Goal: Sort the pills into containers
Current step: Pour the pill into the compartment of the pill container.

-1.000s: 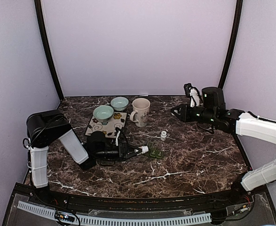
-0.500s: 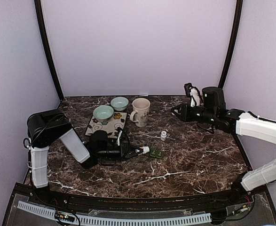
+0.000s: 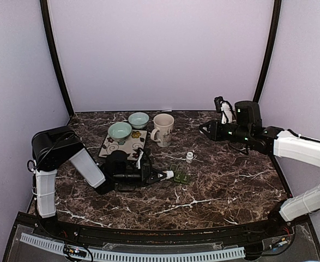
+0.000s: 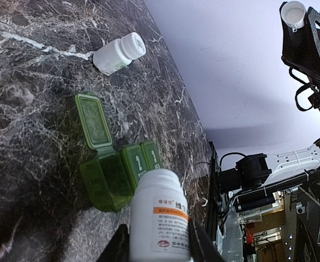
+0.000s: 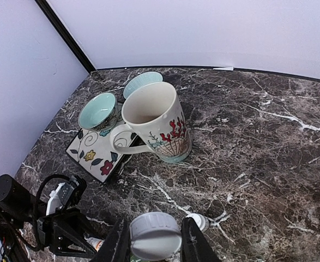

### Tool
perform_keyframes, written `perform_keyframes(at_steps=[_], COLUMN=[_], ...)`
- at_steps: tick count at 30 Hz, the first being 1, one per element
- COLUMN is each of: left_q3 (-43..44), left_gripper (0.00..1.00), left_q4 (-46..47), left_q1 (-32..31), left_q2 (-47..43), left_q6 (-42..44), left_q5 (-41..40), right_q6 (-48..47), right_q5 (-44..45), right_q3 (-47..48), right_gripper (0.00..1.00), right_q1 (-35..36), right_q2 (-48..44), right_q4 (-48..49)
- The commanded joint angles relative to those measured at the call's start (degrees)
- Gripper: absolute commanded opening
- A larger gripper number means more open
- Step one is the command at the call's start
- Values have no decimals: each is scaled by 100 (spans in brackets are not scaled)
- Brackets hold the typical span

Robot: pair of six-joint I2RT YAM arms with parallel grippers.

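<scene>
Gripping a white pill bottle by its body, the left tool is reaching low over the desk, its fingers clamped against the bottle's two sides. The bottle is lying nearly level, its far end pointing at the green pill organizer and hanging just above it. The organizer is resting on the desk with one lid standing open and the compartments marked 2 and 3 closed; whether pills are lying inside, I cannot tell.

A small capped bottle is standing just beyond the organizer, apart from it.

The right tool is hovering well apart, above the desk's far right part, squeezing a white cap between its fingers.

Near the back middle of the desk, a decorated mug is sitting beside a patterned tile. One pale green bowl is sitting on the tile's far end, and a second bowl is sitting just behind it, near the back wall.
</scene>
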Motion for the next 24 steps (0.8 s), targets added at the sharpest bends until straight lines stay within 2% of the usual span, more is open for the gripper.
perform_keyframes(at_steps=[1,24], left_q3=[101,213], left_gripper=[0,0], left_q4=[-114,-587], left_q1=[-39,-39], left_q2=[-5,-97], left_q6=[137,319], left_q5=[-58,-261], right_q6=[29,30], right_q5=[18,-10], right_q3=[-98,-67], right_gripper=[0,0], right_q1=[-61,-90], right_q2=[-93,-53], right_q4=[223,218])
